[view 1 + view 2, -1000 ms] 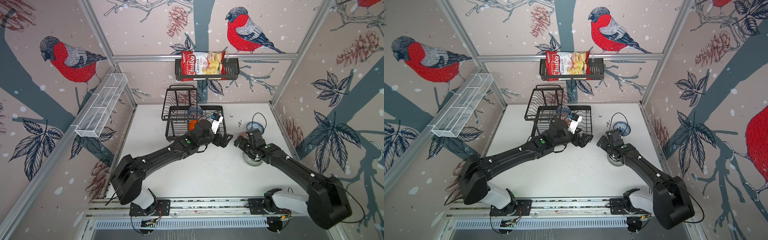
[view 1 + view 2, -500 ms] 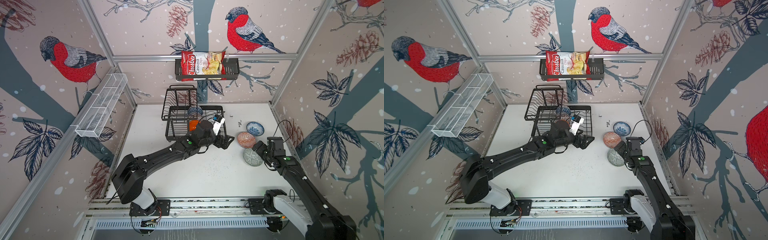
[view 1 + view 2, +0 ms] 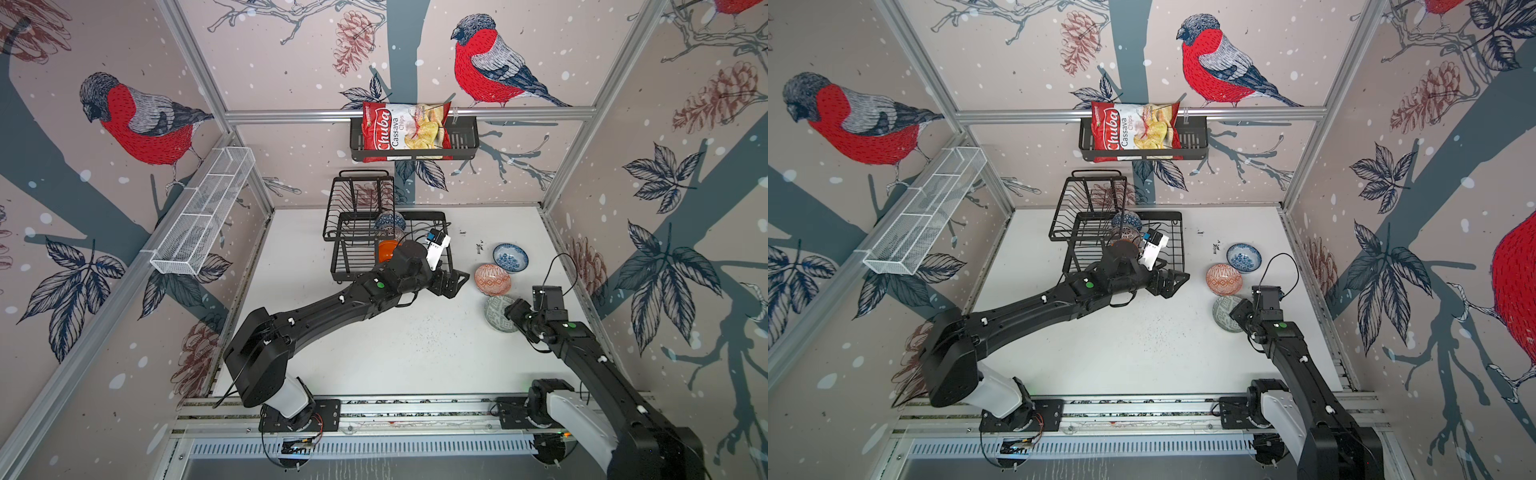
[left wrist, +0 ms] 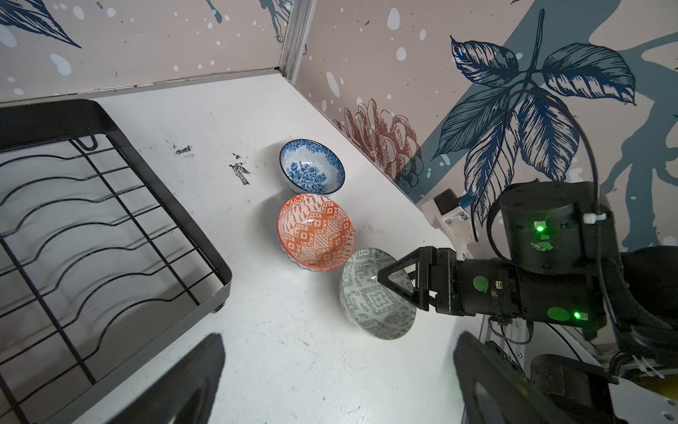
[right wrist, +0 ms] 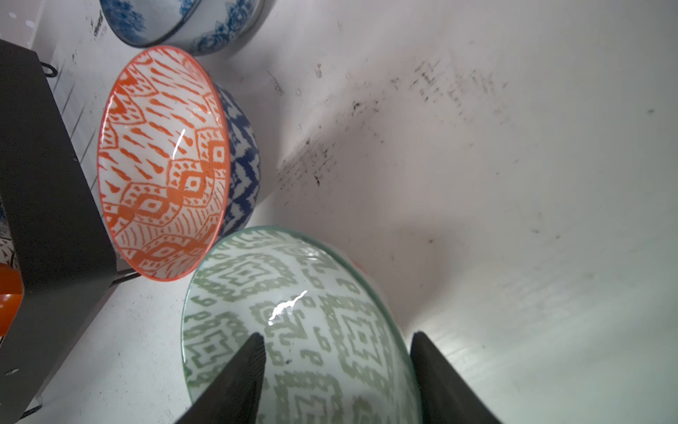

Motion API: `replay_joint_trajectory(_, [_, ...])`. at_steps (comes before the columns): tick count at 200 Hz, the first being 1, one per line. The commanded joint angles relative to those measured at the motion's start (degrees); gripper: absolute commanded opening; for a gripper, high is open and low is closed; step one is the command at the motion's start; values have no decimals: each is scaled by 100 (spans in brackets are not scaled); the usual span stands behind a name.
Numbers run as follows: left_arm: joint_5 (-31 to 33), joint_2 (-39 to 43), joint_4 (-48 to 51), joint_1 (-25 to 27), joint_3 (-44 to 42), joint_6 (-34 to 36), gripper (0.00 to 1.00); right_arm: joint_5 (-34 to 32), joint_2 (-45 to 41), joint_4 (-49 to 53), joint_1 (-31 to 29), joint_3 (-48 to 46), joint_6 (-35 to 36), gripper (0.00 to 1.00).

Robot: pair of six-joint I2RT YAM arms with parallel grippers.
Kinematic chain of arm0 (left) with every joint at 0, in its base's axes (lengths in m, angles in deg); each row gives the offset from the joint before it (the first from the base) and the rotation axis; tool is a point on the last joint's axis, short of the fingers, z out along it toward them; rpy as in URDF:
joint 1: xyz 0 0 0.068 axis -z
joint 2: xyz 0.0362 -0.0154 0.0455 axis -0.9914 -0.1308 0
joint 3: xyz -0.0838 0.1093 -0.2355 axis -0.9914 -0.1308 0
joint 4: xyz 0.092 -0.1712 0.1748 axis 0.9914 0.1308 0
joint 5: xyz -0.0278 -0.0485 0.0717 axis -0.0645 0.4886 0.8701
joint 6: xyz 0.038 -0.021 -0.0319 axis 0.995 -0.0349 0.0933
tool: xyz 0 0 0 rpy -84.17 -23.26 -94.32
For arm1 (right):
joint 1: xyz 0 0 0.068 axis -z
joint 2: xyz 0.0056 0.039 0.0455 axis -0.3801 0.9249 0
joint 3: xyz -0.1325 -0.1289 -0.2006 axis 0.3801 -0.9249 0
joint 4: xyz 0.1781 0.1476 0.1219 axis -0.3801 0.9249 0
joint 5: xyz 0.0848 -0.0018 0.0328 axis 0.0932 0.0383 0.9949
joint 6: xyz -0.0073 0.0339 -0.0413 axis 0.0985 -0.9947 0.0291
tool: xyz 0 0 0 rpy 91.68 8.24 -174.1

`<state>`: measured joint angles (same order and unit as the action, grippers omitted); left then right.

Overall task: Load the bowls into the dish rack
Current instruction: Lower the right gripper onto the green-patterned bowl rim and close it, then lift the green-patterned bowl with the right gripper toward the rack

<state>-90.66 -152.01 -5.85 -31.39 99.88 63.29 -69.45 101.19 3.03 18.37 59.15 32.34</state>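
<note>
Three bowls lie in a row on the white table right of the dish rack (image 3: pixel 357 253) (image 4: pixel 176 198): blue-white floral (image 3: pixel 510 257) (image 4: pixel 312 170), orange-white patterned (image 3: pixel 492 279) (image 4: pixel 315 231) and grey-green patterned (image 3: pixel 496 316) (image 4: pixel 370 301) (image 5: pixel 293 312). My right gripper (image 3: pixel 509 311) (image 5: pixel 335 352) straddles the grey-green bowl's near rim, one finger inside and one outside, with a gap still showing. The bowl sits tilted. My left gripper (image 3: pixel 451 284) (image 4: pixel 337 381) hovers open and empty by the rack's front right corner. Inside the rack stand a plain orange bowl (image 3: pixel 387 249) and a blue-white patterned bowl (image 3: pixel 390 220).
A black wall basket (image 3: pixel 461 141) with a chips bag (image 3: pixel 405 131) hangs on the back wall. A long white mesh basket (image 3: pixel 203 212) hangs on the left wall. The right wall (image 4: pixel 385 121) runs close behind the three bowls.
My right arm has pulled back from over the bowls to the right side, and its jaws have narrowed around the grey-green bowl's rim. The left arm has barely moved.
</note>
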Motion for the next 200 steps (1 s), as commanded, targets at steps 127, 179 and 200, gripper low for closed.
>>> replay_joint_trajectory(127, [65, -15, -23, 15, 45, 43, 98, -80, 488, -657, -1134, -90, -485, 44])
replay_joint_trajectory(179, [111, 1, -12, 15, 39, 43, 98, -368, 1069, -503, -1544, 495, -218, 42])
replay_joint_trajectory(200, [102, -6, -15, 15, 37, 25, 98, -596, 1105, -294, -1489, 684, 2, 43])
